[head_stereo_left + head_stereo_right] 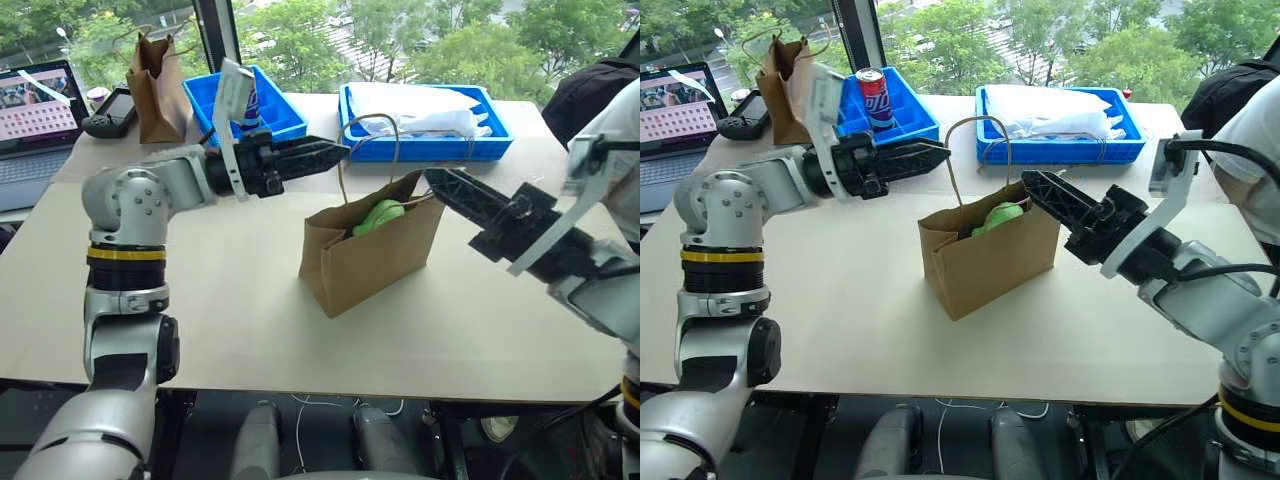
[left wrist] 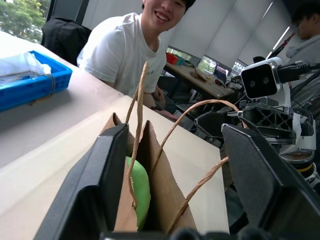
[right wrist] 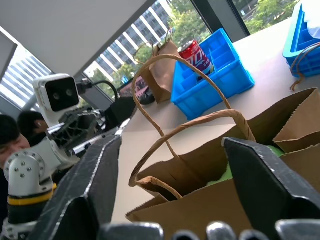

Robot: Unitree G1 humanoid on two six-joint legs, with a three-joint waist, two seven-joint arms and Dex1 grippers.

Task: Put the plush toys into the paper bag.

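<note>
The light-brown paper bag (image 1: 370, 262) stands upright in the middle of the table, mouth open, with its cord handles (image 1: 372, 122) looped up. A lime-green plush toy (image 1: 379, 214) lies inside, just under the rim, and it also shows in the left wrist view (image 2: 142, 186). My left gripper (image 1: 335, 152) hovers level beside the bag's left handle, open and holding nothing. My right gripper (image 1: 436, 181) is at the bag's upper right corner, also open and empty. In both wrist views the bag sits ahead between spread fingers (image 3: 100, 170).
Two blue trays stand at the back, one holding a soda can (image 1: 871, 97), the other (image 1: 420, 135) holding white plastic. A darker, narrower paper bag (image 1: 155, 85), a controller and a laptop (image 1: 35, 110) sit at the back left. A person (image 2: 125, 50) sits beyond the table's right end.
</note>
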